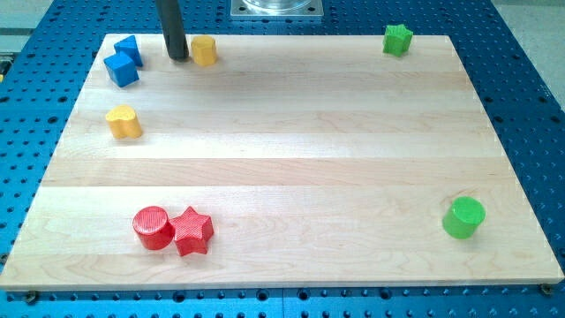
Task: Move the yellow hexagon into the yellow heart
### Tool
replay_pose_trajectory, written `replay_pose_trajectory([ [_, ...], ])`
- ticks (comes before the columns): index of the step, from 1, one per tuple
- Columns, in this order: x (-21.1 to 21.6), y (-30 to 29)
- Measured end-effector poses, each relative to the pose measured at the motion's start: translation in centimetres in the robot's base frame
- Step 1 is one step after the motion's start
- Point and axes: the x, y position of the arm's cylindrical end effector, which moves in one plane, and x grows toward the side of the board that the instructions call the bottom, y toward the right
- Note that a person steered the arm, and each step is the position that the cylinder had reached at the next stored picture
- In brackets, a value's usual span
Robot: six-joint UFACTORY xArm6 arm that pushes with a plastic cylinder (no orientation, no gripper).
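Observation:
The yellow hexagon (204, 50) sits near the board's top edge, left of centre. My tip (177, 56) stands just to its left, close to or touching it. The yellow heart (124, 122) lies lower down, near the board's left edge, well apart from the hexagon.
Two blue blocks (124, 62) sit together at the top left corner. A green star (398, 39) is at the top right. A green cylinder (463, 217) is at the lower right. A red cylinder (153, 227) and a red star (192, 230) touch at the lower left.

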Motion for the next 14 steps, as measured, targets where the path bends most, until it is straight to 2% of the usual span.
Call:
replay_pose_trajectory([
  [1,-2.5,5.0],
  [2,1.5,7.2],
  [3,7.1,1.1],
  [4,7.4,-0.1],
  [5,2.1,0.2],
  [6,2.5,-6.0],
  [8,-3.4,-7.6],
  [9,-3.3,-13.7],
  [11,-2.7,-13.9],
  [12,0.1,-13.9],
  [13,6.9,-13.9],
  [14,8.5,-13.9],
])
